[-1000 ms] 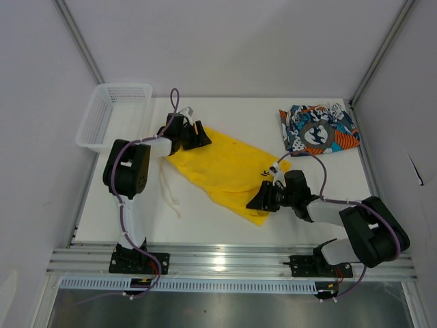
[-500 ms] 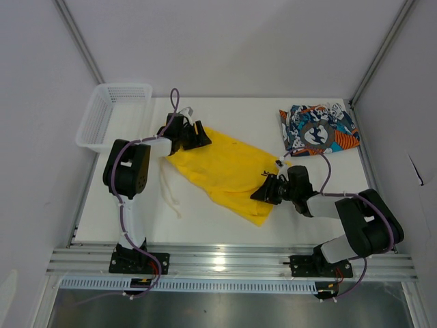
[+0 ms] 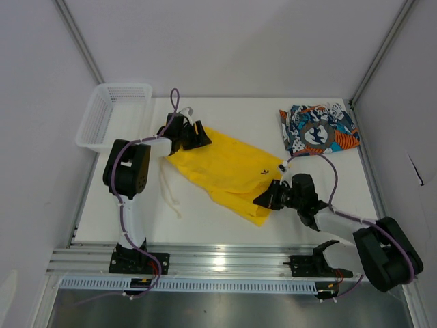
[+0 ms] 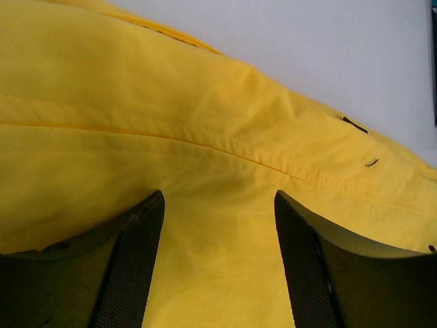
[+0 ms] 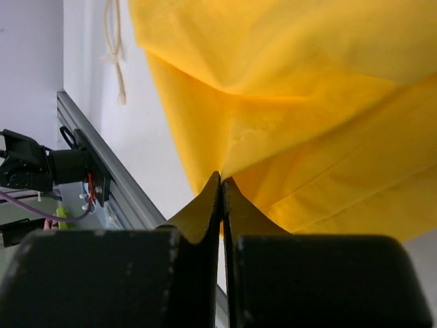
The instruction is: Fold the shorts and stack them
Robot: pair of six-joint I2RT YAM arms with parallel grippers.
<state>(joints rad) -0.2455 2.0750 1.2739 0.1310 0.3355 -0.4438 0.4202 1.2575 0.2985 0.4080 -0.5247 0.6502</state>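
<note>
The yellow shorts lie spread slantwise across the middle of the table. My left gripper rests open at their far left end, and in the left wrist view its fingers straddle flat yellow cloth without pinching it. My right gripper is shut on the near right hem. In the right wrist view the jaws meet on a thin yellow fold. The printed shorts lie folded at the far right corner, untouched.
A white mesh basket stands at the far left corner. The white drawstring trails on the table left of the yellow cloth, also visible as a cord. The metal rail runs along the near edge.
My right gripper has closed on the yellow shorts' near hem, and its arm has swung a little right and toward the near edge. The left arm has not moved.
</note>
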